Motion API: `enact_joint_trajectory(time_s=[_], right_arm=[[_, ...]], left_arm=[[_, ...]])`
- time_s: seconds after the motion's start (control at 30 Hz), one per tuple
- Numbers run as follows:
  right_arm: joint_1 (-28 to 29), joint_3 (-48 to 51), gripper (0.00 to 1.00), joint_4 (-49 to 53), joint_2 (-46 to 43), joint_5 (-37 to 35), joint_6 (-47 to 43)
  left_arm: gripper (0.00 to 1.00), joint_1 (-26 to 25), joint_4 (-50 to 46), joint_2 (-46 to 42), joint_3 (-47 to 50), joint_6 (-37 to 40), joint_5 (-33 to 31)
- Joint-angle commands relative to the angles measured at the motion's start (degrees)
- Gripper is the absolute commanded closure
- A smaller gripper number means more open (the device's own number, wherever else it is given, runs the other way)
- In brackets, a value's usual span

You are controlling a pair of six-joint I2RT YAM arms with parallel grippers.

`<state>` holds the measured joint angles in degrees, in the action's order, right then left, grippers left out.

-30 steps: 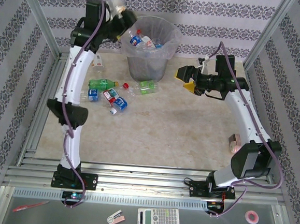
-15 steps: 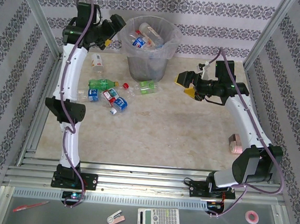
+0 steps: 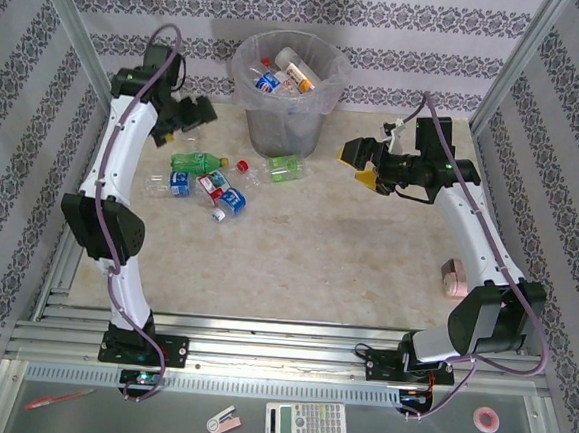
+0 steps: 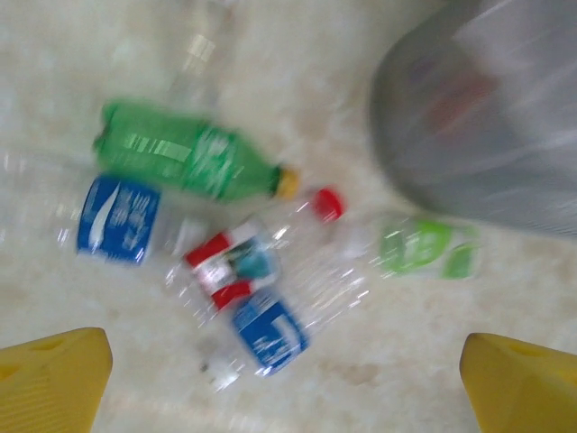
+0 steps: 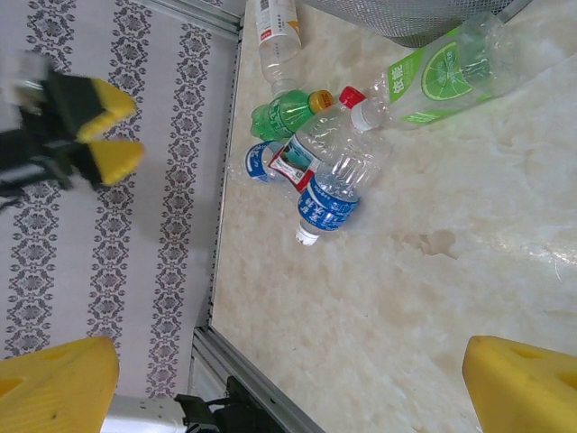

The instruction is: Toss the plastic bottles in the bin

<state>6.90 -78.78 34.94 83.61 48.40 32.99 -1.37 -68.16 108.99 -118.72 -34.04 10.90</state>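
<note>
Several plastic bottles (image 3: 228, 201) lie clustered on the counter (image 3: 316, 264) just beside the bin (image 3: 281, 128), with more of them inside it; the left fingers (image 3: 195, 115) hang spread and empty near the cluster; the right fingers (image 3: 360, 160), likewise spread and empty, hover right of the bin.

Several plastic bottles (image 3: 196, 160) lie clustered on the table beside the upright grey bin (image 3: 281, 131), others inside it

From above the near edge we look down on the table (image 3: 346, 261). Both wrist cameras, nearer, share the plastic bottles (image 3: 199, 160).
</note>
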Motion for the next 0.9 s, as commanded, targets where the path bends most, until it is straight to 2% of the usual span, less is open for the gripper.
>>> enact_joint_trajectory(time_s=[0.0, 0.07, 0.13, 0.3, 0.67, 0.87], right_arm=[[0.30, 0.93, 0.02, 0.06, -0.38, -0.76, -1.04], [0.29, 1.06, 0.02, 0.18, -0.45, -0.77, -1.22], [0.31, 0.95, 0.02, 0.40, -0.49, -0.76, -1.36], [0.40, 0.78, 0.02, 0.50, -0.16, -0.66, -1.53], [2.07, 0.21, 0.02, 0.53, 0.10, -1.18, -1.15], [2.04, 0.97, 0.02, 0.97, -0.83, -1.73, -1.28]], left_arm=[[0.00, 5.83, 14.97, -10.43, 19.41, -8.87, 7.92], [0.00, 9.46, 25.06, -15.45, 32.97, -16.16, 12.41], [0.00, 12.35, 30.83, -18.32, 42.05, -20.72, 14.38], [0.00, 16.67, 35.73, -20.66, 52.76, -25.62, 13.18], [0.00, 17.01, 44.03, -12.01, 51.84, -33.09, 12.17], [0.00, 17.01, 44.68, -6.01, 49.46, -34.94, 11.20]])
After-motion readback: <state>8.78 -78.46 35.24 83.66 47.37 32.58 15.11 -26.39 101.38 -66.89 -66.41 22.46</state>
